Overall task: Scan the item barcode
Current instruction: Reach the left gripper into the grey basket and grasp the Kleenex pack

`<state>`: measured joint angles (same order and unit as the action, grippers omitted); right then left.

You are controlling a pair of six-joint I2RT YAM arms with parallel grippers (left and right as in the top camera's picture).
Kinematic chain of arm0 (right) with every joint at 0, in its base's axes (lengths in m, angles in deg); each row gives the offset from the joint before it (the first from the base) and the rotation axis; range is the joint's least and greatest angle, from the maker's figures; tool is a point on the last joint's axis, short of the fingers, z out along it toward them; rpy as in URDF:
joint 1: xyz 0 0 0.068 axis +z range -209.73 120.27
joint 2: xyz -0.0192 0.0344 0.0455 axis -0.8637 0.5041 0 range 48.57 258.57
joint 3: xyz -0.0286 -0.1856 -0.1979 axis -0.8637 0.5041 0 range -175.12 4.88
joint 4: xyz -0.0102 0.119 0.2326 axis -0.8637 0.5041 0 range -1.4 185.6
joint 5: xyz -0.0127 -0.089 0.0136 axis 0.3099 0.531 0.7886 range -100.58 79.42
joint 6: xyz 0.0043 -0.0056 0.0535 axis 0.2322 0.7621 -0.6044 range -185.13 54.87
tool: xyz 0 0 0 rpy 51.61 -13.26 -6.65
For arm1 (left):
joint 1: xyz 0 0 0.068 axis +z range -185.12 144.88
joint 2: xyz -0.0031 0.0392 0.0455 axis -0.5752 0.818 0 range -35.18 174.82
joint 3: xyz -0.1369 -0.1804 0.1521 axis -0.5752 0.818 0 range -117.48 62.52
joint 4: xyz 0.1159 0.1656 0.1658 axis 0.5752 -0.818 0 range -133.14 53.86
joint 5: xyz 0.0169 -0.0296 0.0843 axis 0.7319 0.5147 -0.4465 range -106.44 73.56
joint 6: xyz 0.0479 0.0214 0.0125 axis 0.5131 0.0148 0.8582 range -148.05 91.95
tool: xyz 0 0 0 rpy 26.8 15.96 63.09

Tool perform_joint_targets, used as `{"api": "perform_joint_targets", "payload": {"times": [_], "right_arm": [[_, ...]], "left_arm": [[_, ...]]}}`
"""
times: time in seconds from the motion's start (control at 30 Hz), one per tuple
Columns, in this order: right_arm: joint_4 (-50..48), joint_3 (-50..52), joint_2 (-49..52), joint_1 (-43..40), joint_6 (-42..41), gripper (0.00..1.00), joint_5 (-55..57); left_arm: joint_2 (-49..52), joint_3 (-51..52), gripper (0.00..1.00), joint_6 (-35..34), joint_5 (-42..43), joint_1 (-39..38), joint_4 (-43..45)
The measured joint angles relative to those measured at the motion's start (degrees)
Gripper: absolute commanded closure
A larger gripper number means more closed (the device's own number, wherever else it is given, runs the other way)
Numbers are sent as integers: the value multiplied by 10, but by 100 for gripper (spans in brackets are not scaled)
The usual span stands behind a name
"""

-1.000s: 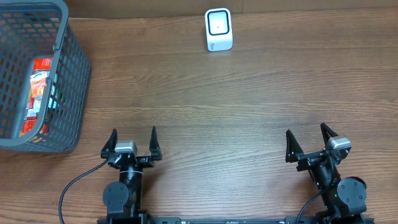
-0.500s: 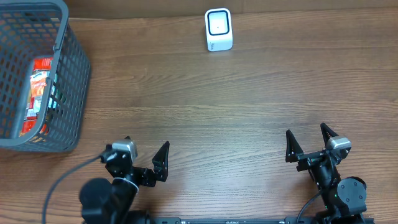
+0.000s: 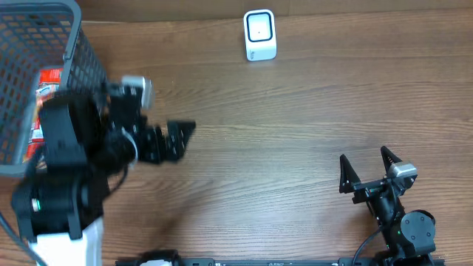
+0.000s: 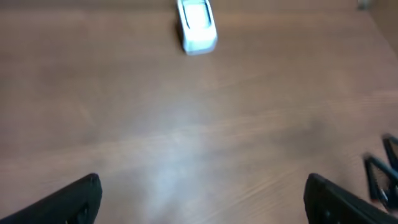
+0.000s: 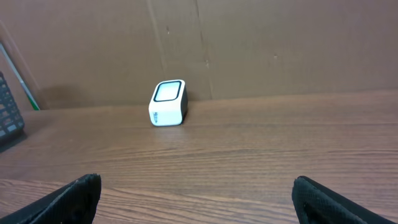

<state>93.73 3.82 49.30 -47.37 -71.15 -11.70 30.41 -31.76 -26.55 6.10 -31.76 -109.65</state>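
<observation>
The item, a red packet (image 3: 46,111), lies inside the grey mesh basket (image 3: 87,81) at the far left, partly hidden by my raised left arm. The white barcode scanner (image 3: 259,35) stands at the table's back edge; it also shows in the left wrist view (image 4: 196,26) and the right wrist view (image 5: 168,102). My left gripper (image 3: 177,140) hangs open and empty above bare wood just right of the basket (image 4: 202,183). My right gripper (image 3: 363,157) rests open and empty near the front right (image 5: 196,186).
A brown cardboard wall (image 5: 261,43) closes off the back of the table behind the scanner. The basket's edge (image 5: 9,115) shows at the left of the right wrist view. Wood tabletop (image 3: 295,111) spreads between the arms and the scanner.
My left arm has lifted from its rest at the front and swung up and left toward the basket, its jaws staying open. The right arm has not moved.
</observation>
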Motion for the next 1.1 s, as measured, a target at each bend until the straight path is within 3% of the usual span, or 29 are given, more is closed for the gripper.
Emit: {"api": "perform_joint_targets", "payload": {"times": [0.2,0.47,0.9,1.1], "right_arm": [[0,0,0,0,0,0,0],[0,0,0,0,0,0,0],[0,0,0,0,0,0,0],[0,0,0,0,0,0,0]], "left_arm": [[126,-153,0,-16,-98,48,53],[209,-186,0,-35,-164,198,140],[306,-186,0,-14,-145,401,156],[362,-186,0,20,-135,433,157]]}}
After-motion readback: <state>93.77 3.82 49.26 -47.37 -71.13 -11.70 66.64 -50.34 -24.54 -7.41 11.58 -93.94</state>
